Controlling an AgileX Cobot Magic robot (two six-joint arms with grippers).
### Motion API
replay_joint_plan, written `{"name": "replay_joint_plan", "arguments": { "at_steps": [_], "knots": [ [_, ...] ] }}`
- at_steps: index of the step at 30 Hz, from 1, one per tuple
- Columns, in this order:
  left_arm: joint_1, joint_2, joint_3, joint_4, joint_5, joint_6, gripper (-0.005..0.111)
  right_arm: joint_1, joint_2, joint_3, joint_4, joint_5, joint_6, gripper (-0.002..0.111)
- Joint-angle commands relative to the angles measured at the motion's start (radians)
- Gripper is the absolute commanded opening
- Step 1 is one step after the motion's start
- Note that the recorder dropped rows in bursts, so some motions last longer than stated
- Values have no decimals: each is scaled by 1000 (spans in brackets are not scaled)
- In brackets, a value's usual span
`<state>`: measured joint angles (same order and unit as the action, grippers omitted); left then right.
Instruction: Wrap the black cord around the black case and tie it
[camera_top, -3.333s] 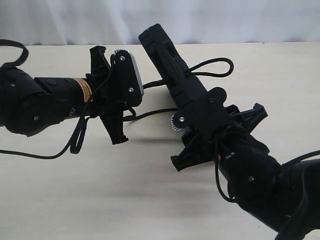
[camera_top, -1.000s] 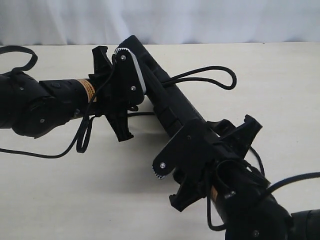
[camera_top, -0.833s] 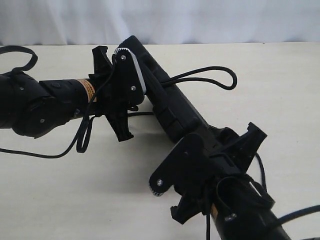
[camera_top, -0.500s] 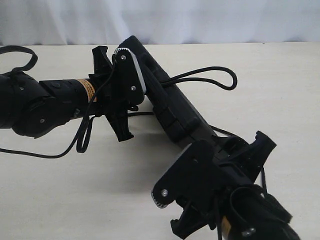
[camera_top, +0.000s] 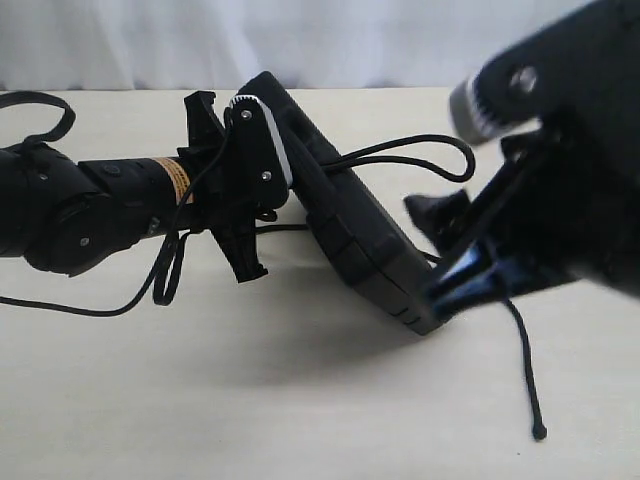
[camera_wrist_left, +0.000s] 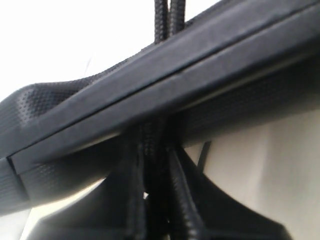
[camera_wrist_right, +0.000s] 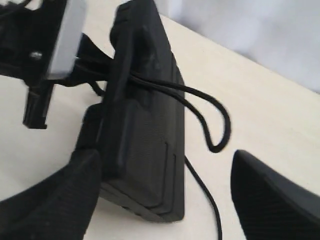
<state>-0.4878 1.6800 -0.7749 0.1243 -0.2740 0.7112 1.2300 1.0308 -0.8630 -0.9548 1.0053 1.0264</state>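
Observation:
The black case (camera_top: 345, 215) stands tilted on the table, and my left gripper (camera_top: 275, 175) is shut on the black cord beside the case. In the left wrist view the case's edge (camera_wrist_left: 165, 85) crosses the picture, with strands of the black cord (camera_wrist_left: 167, 15) running over it and down between the fingers of the left gripper (camera_wrist_left: 155, 200). The cord (camera_top: 440, 155) loops out behind the case, and its knobbed tip (camera_top: 540, 432) lies loose on the table. My right gripper (camera_top: 440, 250) is blurred and open beside the case's lower end. Its fingers (camera_wrist_right: 55, 200) stand wide apart either side of the case (camera_wrist_right: 145, 135); the cord (camera_wrist_right: 215, 130) lies beyond.
Smooth black cables (camera_top: 165, 270) hang in loops off the left arm and trail over the beige tabletop (camera_top: 200, 400). A white backdrop (camera_top: 400, 40) closes the far side. The right arm (camera_top: 580, 150) fills the upper right of the exterior view.
My right gripper has let go of the case's lower end and swung up and to the right. The cord's tip now lies loose on the table. The left gripper and the case have stayed put.

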Motion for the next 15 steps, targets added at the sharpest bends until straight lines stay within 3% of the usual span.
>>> {"name": "replay_joint_plan", "arguments": {
  "at_steps": [1, 4, 8, 11, 15],
  "knots": [
    [0, 1, -7, -14, -30, -11, 0, -317, 9, -136, 365, -77, -430, 68],
    [0, 1, -7, -14, -30, -11, 0, -541, 65, -193, 653, -126, -710, 68],
    [0, 1, -7, -14, -33, -11, 0, -728, 175, -224, 942, -158, -1003, 68],
    [0, 1, -7, -14, -31, -11, 0, -791, 244, -230, 1078, -192, -1125, 68],
    [0, 1, -7, -14, -31, -11, 0, -824, 309, -230, 1043, -241, -1122, 68]
  ]
}}
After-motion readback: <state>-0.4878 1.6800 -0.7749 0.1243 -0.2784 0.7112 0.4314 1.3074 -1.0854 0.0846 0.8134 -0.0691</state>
